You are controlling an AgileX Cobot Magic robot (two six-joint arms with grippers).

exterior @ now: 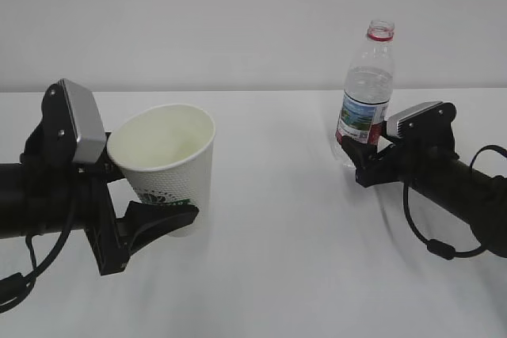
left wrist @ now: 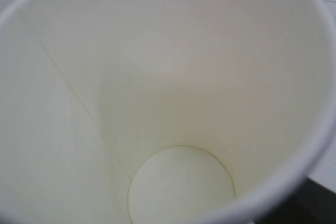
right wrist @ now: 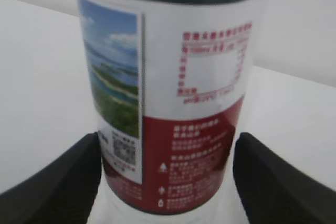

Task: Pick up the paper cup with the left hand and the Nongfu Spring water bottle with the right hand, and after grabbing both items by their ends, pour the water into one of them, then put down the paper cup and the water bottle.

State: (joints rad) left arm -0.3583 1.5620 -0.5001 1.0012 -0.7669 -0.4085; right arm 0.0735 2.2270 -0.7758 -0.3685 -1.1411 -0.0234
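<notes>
At the lower left of the exterior frame, the white tapered paper cup with a dimpled wall and dark green logo [exterior: 169, 165] was seen gripped low on its wall by the black-fingered left tool [exterior: 150, 215], tilted and apparently clear of the white worktop [exterior: 277, 259]. In the left wrist view its cream inside [left wrist: 173, 103] looked dry, so pouring was judged not yet begun. Farther back, at the right of the frame, the clear ribbed, capless Nongfu Spring water bottle with a red neck ring [exterior: 367, 93] was seen upright, its lower end between the fingers of the right tool [exterior: 354, 156]. Whether those fingers already pressed its wall could not be told. Lifting, pouring and setting down were judged still outstanding.
</notes>
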